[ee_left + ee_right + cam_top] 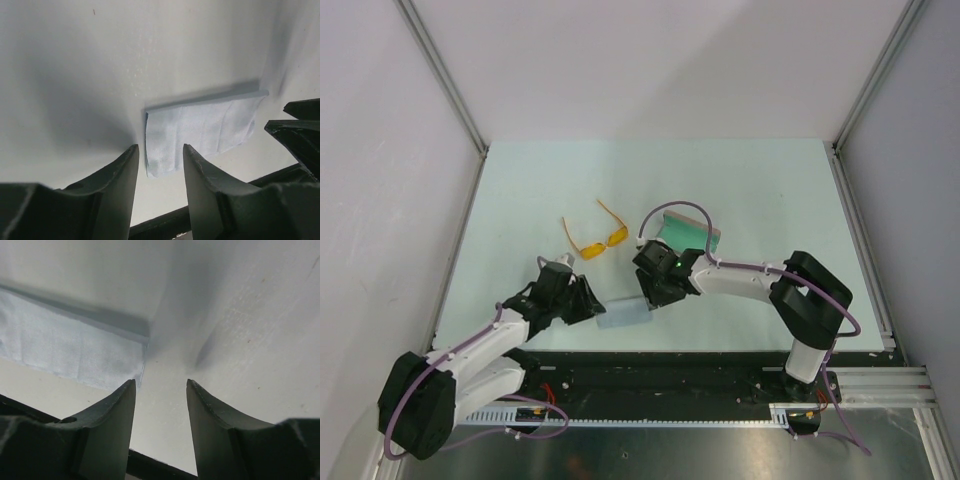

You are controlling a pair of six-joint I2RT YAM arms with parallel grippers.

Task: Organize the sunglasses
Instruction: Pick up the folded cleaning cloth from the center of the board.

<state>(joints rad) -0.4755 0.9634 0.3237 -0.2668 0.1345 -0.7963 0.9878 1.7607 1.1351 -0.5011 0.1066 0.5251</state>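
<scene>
Sunglasses (pixel 592 238) lay on the table (pixel 770 190), a little left of its middle, lenses toward the near edge and thin orange arms unfolded toward the far one, with neither gripper near them. The left gripper (pixel 160 155) stood with its jaws apart and nothing between them, low over the table close to the near edge. Its fingers (pixel 117 175) pointed at the left end of a folded light blue cloth (pixel 200 127). The right gripper (pixel 161 390) was likewise parted and empty at the cloth's other end, a corner of the fabric just beside one finger (pixel 112 415). Whether either gripper touched the cloth could not be told.

The cloth lay flat between the two grippers, along the near edge around its midpoint. The left arm (pixel 480 345) angled in from the near left corner, and the right arm (pixel 750 280) bent in from the near right. Beyond the right gripper, just right of the sunglasses, an open case (pixel 688 228) showed its teal lining, partly hidden by that arm.
</scene>
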